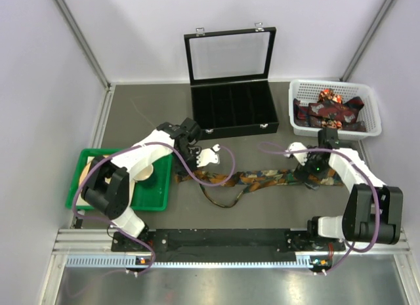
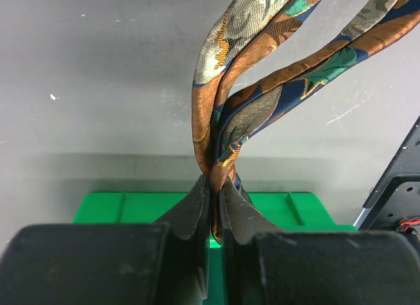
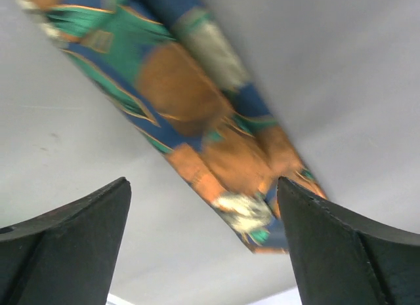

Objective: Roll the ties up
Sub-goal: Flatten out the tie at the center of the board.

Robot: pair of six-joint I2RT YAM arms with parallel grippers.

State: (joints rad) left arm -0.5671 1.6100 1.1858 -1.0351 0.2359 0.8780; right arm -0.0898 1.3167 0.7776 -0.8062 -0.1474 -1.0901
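left gripper [image 2: 213, 190] jaws clamped on doubled-over tie [image 2: 243, 121], right gripper [image 3: 203, 187] jaws wide apart over its tip

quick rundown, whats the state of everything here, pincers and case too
patterned orange-brown fabric necktie: unrolled, stretched across the grey table
left pincer: shut on the necktie
right pincer: open, above the necktie's tip
black compartment case: lid up
white plastic basket: holds loose ties

Brown, green and navy patterned tie [image 1: 262, 177], unrolled, stretched across the grey table [image 1: 144, 115], doubled over at its left end, dark red ties [image 1: 331, 109] heaped in the white basket [image 1: 371, 105]
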